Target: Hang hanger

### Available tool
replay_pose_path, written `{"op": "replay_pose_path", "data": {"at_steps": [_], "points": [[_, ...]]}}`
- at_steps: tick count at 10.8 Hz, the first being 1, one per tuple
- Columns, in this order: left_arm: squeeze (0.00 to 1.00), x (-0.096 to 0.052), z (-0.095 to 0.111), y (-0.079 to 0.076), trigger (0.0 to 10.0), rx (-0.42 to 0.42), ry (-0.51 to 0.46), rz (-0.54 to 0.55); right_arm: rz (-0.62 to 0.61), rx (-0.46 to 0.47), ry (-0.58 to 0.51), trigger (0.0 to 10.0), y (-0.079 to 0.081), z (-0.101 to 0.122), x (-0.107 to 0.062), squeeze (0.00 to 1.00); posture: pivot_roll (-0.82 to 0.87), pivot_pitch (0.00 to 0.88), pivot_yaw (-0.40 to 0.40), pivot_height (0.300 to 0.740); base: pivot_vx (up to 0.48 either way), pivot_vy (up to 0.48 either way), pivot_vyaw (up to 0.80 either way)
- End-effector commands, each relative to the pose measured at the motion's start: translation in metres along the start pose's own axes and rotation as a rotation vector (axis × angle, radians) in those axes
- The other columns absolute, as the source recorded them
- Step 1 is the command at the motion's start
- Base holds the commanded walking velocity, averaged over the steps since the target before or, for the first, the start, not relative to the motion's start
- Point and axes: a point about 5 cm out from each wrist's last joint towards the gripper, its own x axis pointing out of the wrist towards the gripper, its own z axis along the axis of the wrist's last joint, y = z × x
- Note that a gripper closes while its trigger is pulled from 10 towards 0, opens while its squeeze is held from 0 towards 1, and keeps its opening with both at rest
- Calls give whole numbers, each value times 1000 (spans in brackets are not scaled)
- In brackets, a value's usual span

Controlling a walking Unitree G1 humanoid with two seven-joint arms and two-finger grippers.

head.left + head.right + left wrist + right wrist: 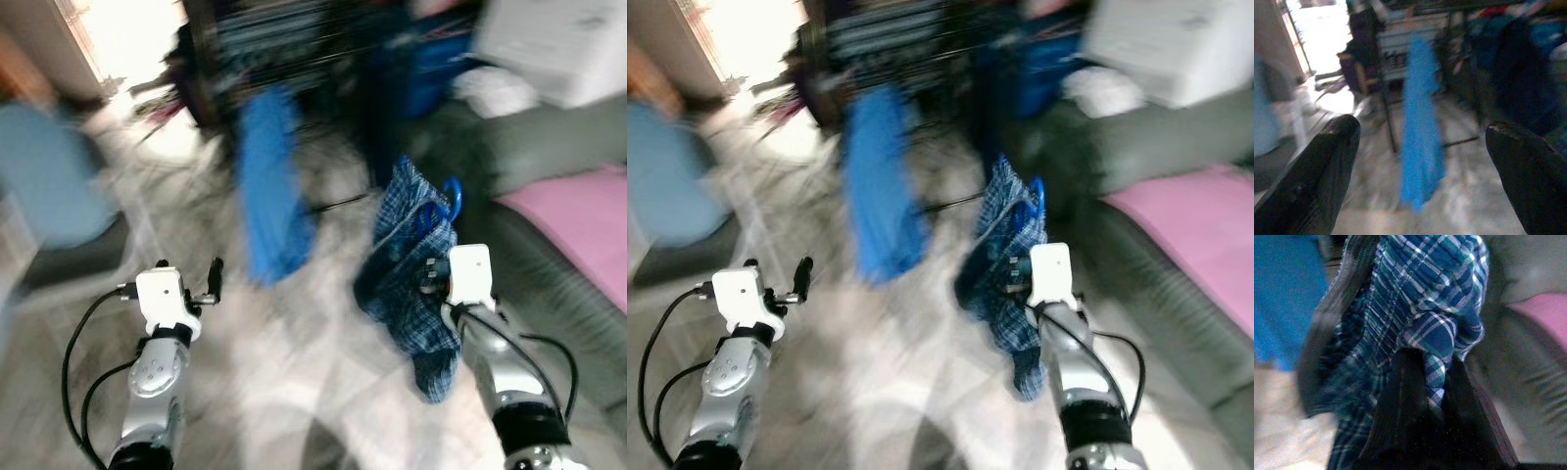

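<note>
Heavily blurred head views: floor (pixel 294 372), dark clothes rack (pixel 265 49) at the back and grey sofa (pixel 549 147) on the right all smeared, edges hard to trace. Pink cover (pixel 578 220) on the sofa cut off by the frame edge. Pale blue shape (pixel 49 176) at far left too soft to identify. White bulk (pixel 568 44) at top right likewise unclear.

Bright blue cloth (pixel 274 186) hanging from the rack, lower end near the floor; sharper in the left wrist view, in front of a rack leg.

Blue plaid garment (pixel 407 255) dangling in front of the right arm, with a blue hanger (pixel 446 201) hook just visible at its top, most of the hanger buried in the fabric. Right gripper (pixel 1432 396) clamped on a fold of that plaid, seen close in the right wrist view; from the head, fingers hidden behind the white wrist block.

Left gripper (pixel 1420 161) spread wide, holding nothing, raised forward at waist level, well apart from the garment. Both forearms bent up, pointing toward the rack.
</note>
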Motion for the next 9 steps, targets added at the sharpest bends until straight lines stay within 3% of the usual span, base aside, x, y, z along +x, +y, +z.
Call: {"op": "replay_pose_path", "data": {"at_steps": [1,3,6,7,8,9], "points": [[0,-2,-2,-2,10000,-1,16,-2,5,3,-31,10000,-1,9,1,0,-182,0,122,740,480,0,0],[0,-3,-6,-3,10000,-5,37,31,43,1,-22,10000,7,10,2,0,-173,0,89,740,467,0,0],[0,-8,-12,5,10000,29,78,154,85,1,11,10000,16,6,5,0,-115,0,-12,740,0,0,0],[0,-8,-13,7,10000,31,88,153,99,-7,26,10000,24,5,7,0,-57,0,-70,740,0,0,0],[0,-8,-13,8,10000,83,81,145,105,-9,46,10000,31,6,11,0,-51,0,-89,740,0,0,0],[0,-9,-13,10,10000,84,82,156,119,-18,43,10000,35,7,12,0,-48,0,-92,740,0,0,0]]}}
